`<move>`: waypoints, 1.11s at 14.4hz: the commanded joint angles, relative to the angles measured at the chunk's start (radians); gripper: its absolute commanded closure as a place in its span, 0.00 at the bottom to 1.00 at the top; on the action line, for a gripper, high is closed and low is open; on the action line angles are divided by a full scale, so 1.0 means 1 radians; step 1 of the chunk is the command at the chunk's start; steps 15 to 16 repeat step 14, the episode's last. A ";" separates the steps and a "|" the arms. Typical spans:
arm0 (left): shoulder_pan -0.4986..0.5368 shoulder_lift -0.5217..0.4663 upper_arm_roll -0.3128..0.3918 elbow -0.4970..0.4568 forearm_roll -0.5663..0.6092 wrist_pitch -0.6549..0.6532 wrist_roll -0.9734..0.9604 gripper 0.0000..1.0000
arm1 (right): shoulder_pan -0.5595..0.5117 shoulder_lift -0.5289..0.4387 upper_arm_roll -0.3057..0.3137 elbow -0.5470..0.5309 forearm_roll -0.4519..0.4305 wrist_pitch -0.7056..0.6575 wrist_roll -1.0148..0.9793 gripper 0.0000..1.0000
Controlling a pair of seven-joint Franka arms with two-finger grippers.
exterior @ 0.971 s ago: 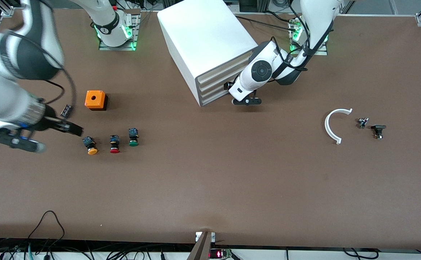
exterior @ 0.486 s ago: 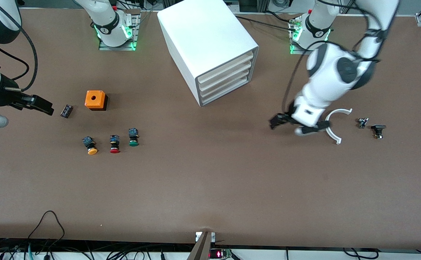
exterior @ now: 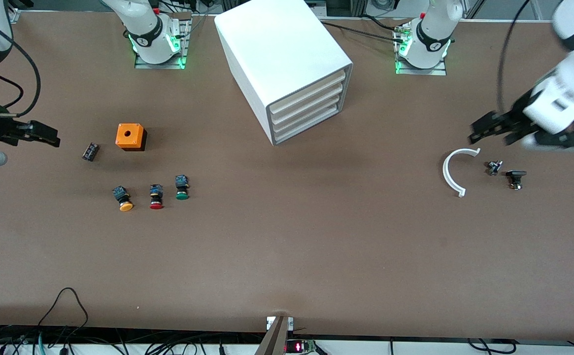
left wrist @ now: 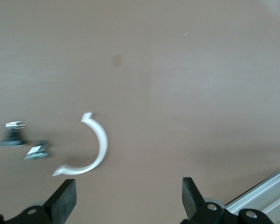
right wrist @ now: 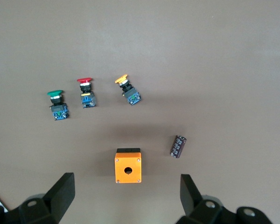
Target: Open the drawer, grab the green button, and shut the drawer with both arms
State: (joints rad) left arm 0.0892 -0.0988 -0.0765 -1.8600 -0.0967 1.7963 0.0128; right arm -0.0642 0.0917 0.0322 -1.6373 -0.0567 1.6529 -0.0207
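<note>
So the big white box cabinet (exterior: 283,64) sits between the two arm bases with all its drawers pushed in, including the lowest wide shallow white plastic drawer (exterior: 311,123), flush with the ones above it. The small push button with the round green cap and black-and-blue body (exterior: 182,187) is out on the brown table (exterior: 287,246), nearer the front camera than the cabinet and toward the right arm's end, lying in a row beside a red-capped button (exterior: 156,196) and an orange-capped button (exterior: 122,198). The orange square box with a hole in its top (exterior: 130,136) and a small dark cylinder (exterior: 90,151) lie farther from that camera. The right gripper (exterior: 45,136) hangs high over the table top at that end, fingers spread wide with nothing in them. The left gripper (exterior: 486,127) is up over the white curved plastic piece (exterior: 454,170) at the left arm's end, also spread wide and holding nothing, with two small dark parts (exterior: 506,172) lying just beside that piece.
</note>
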 commanded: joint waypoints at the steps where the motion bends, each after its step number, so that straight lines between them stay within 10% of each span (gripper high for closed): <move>1: -0.012 0.004 -0.005 0.065 0.071 -0.119 0.024 0.00 | -0.005 -0.147 0.005 -0.188 0.001 0.090 -0.013 0.00; 16: -0.026 0.021 -0.031 0.108 0.071 -0.149 -0.008 0.00 | -0.005 -0.125 -0.015 -0.139 0.035 0.097 0.024 0.00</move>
